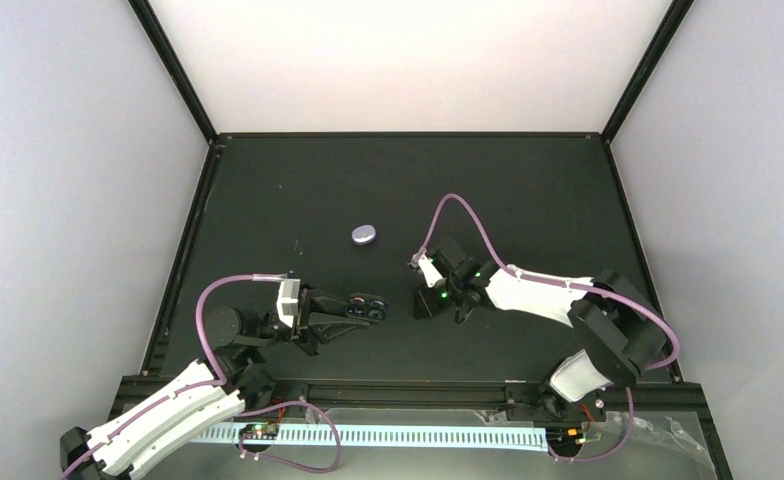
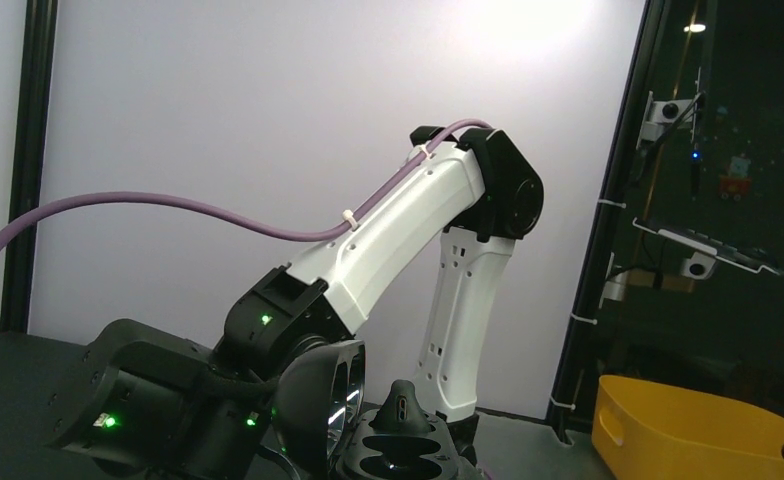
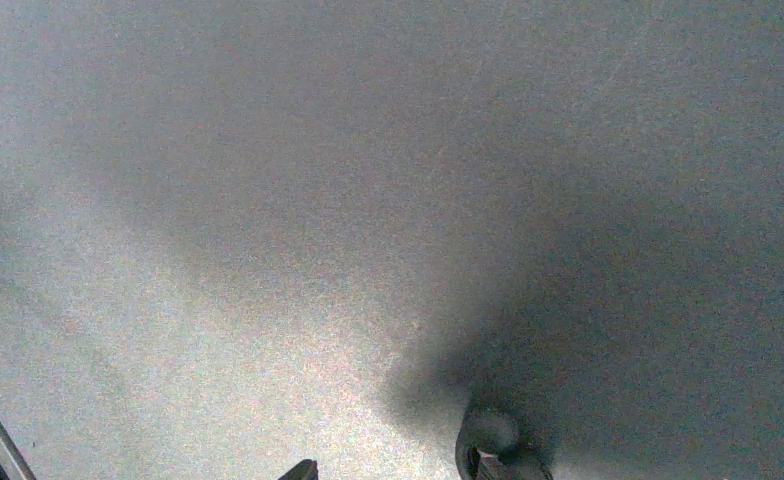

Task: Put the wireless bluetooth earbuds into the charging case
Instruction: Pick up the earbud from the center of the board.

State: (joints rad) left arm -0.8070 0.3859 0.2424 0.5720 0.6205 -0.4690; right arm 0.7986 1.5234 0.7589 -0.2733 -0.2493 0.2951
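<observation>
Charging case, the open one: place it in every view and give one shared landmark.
Top external: charging case lower middle, just left of centre.
Left wrist: bottom edge, middle, two wells showing.
Right wrist: not in it.
Shared landmark: the white right arm, behind the case in the left wrist view.

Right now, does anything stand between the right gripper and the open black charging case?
Nothing visible. Only bare dark tabletop separates the right gripper from the open black charging case held by the left gripper; the small silvery oval object lies farther back, off that line.
</observation>
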